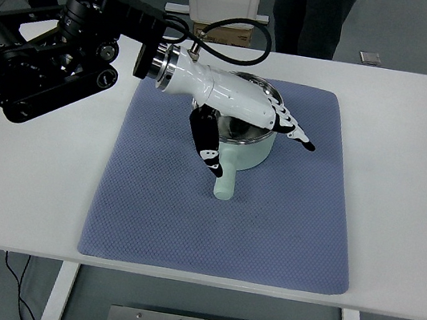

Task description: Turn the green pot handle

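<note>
— Where's the pale green metal pot?
— On the blue quilted mat, mostly hidden beneath the white left hand; handle points toward the near edge.
— Fingers?
— Spread, thumb hanging beside the handle; contact unclear.

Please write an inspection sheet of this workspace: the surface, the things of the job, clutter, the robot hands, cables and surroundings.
Surface: white table, with a blue-grey mat lying flat in the middle.
Job's things: green pot on the mat, partly covered by the hand; its handle points to the near edge.
Clutter: nothing seen.
Robot hands: left robot hand is over the pot, fingers stretched across it, thumb down beside the handle base, nothing grasped; right robot hand not in view.
Cables: black cable loops behind the left wrist.
Surroundings: people's legs behind the table; cardboard box there.
</note>
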Available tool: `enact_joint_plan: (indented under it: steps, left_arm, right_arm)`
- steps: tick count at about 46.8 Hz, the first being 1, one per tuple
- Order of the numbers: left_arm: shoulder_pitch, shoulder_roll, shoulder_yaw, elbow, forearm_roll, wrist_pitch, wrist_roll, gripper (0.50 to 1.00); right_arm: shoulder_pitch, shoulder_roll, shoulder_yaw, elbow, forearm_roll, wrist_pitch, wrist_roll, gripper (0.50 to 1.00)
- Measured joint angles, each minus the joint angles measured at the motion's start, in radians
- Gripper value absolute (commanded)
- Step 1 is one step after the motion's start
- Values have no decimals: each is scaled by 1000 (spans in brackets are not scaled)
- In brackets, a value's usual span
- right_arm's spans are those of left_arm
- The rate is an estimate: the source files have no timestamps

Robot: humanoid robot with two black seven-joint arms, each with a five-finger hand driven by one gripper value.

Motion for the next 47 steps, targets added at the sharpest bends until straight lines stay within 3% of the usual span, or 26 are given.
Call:
enact_joint_plan:
  steps: [13, 29, 47]
  left_arm:
    - [-46, -48, 41, 0, 18, -1, 0, 1000]
    - [-167, -103, 233, 0, 30, 2, 0, 1000]
    - [-193, -116, 309, 1, 139, 13, 0, 1000]
  right_arm:
    - [0, 0, 0, 1, 0, 0, 0, 1000]
    - [0, 0, 0, 0, 0, 0, 0, 1000]
    - [-1, 0, 0, 2, 0, 0, 0, 1000]
